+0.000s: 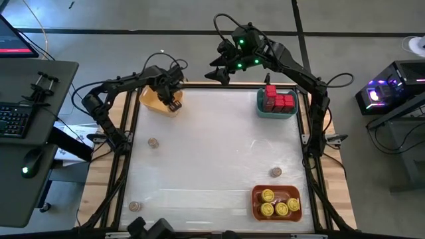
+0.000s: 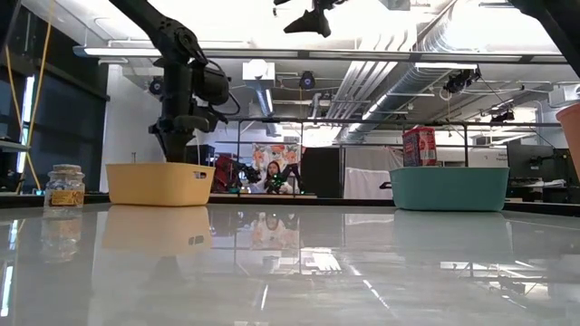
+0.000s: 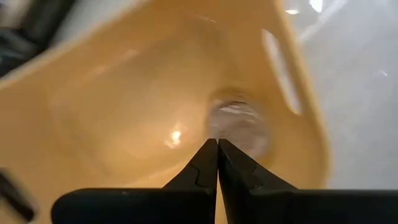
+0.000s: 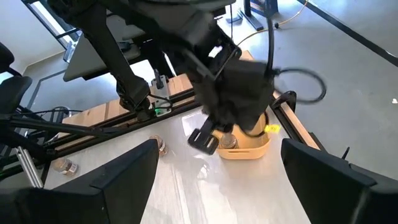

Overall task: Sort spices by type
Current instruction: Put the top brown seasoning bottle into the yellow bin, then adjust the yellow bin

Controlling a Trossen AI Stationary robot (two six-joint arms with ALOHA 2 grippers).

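Three brown jars (image 1: 153, 143) sit loose on the table; a fourth (image 3: 237, 123) lies inside the yellow bin (image 1: 151, 99), beneath my left gripper (image 1: 174, 104), whose fingers are clenched on nothing. I'd lift straight up, clearing the bin wall. My right gripper (image 1: 217, 74) hangs spread wide, high up to the left of the teal bin (image 1: 260, 105). I can't count the red tins (image 1: 279, 101) for certain.
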